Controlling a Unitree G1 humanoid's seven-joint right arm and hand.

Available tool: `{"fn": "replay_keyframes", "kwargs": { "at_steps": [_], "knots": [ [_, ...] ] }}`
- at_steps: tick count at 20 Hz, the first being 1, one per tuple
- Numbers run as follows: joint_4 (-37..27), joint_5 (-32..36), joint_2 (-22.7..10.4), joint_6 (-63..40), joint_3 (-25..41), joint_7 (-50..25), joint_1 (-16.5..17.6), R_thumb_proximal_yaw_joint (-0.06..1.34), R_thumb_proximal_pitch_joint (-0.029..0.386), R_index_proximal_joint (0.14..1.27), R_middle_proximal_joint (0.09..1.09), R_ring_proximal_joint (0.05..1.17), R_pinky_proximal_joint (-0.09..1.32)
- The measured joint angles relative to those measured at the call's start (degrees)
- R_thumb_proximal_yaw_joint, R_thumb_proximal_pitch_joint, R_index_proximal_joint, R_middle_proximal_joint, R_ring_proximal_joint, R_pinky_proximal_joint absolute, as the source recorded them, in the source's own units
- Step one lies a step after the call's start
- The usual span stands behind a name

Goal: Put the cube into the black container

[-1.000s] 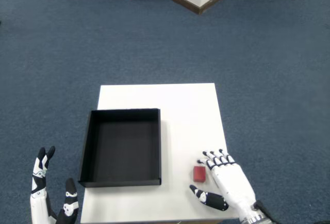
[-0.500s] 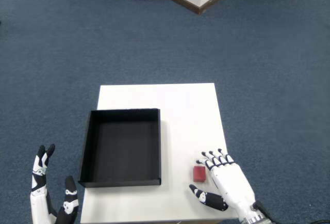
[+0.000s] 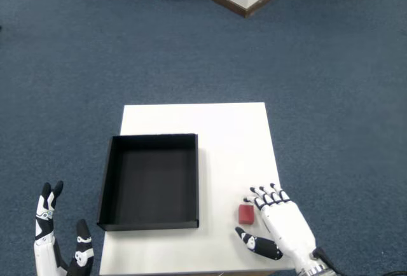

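Right hand spread beside the cube, almost nothing changed on the table.

The right hand [image 3: 280,224] lies at the near right corner of the white table [image 3: 222,130], fingers apart and thumb stretched out toward the left, holding nothing; it sits where it sat half a second ago. The red cube [image 3: 246,213] rests on the tabletop just left of the fingertips, between them and the thumb, in the same spot as before and outside the black container [image 3: 108,180], which stands to its left with the cube near its right wall. The only visible shift is the left hand [image 3: 48,241] at the bottom left, off the table, which has sunk slightly lower in view.
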Motion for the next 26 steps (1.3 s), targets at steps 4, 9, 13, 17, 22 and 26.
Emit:
{"fn": "replay_keyframes", "kwargs": {
  "at_steps": [4,9,13,17,22,26],
  "knots": [
    [0.0,0.0,-0.2,0.0,0.0,0.0,0.1,0.57,0.083,0.45,0.22,0.24,0.03],
    [0.0,0.0,-0.9,0.1,0.0,0.7,0.5,0.59,0.087,0.45,0.22,0.24,0.03],
    [0.0,0.0,-0.9,0.2,0.0,0.7,0.5,0.61,0.089,0.45,0.22,0.24,0.04],
    [-0.2,0.0,-0.9,0.2,0.0,0.7,0.5,0.62,0.093,0.45,0.22,0.24,0.03],
    [-0.3,0.0,-0.9,0.2,0.0,0.7,0.6,0.63,0.098,0.45,0.22,0.24,0.03],
    [-0.3,0.0,-0.4,0.2,0.0,0.7,1.6,0.63,0.104,0.46,0.22,0.24,0.04]
  ]
}}
